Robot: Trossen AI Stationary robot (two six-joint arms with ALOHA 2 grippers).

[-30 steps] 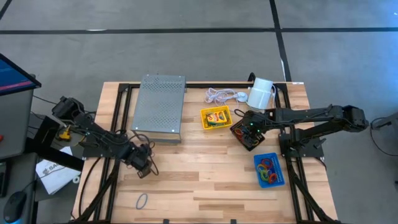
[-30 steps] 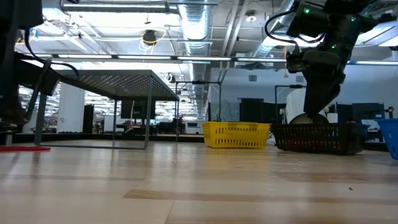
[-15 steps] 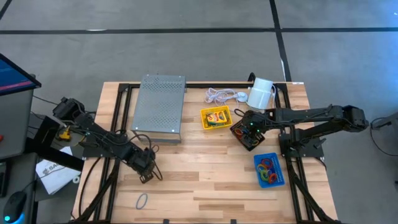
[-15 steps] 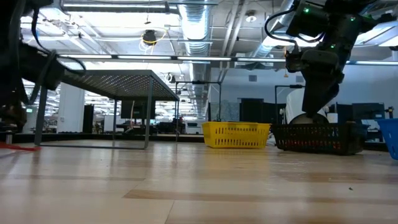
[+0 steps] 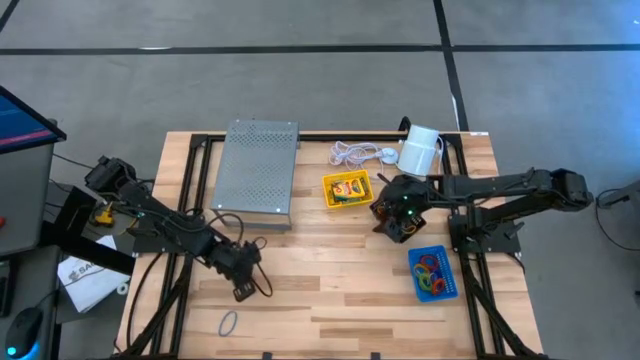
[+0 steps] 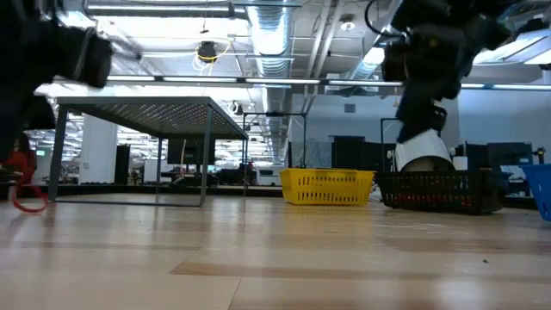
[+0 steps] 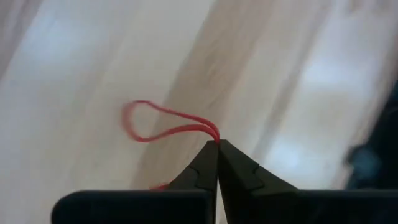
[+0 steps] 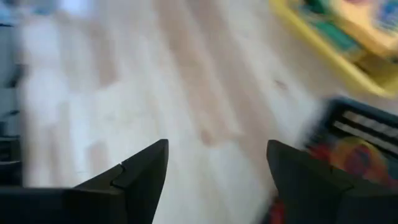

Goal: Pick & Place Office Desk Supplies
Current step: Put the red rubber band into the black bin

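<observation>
Item — red rubber band [image 7: 163, 124]: thin, soft, nearly weightless, and I expect it to flop and stretch. My left gripper [image 7: 217, 144] has its fingers pinched fully together on one end of the loop, just above the counter [image 5: 330, 270]. Right gripper [image 8: 216, 163] — fingers spread wide, empty, beside the black mesh tray [image 5: 400, 222].

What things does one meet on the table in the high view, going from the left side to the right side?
Left end effector pinching a red rubber band → grey perforated stand → yellow tray → right end effector over the black mesh tray → blue tray.
</observation>
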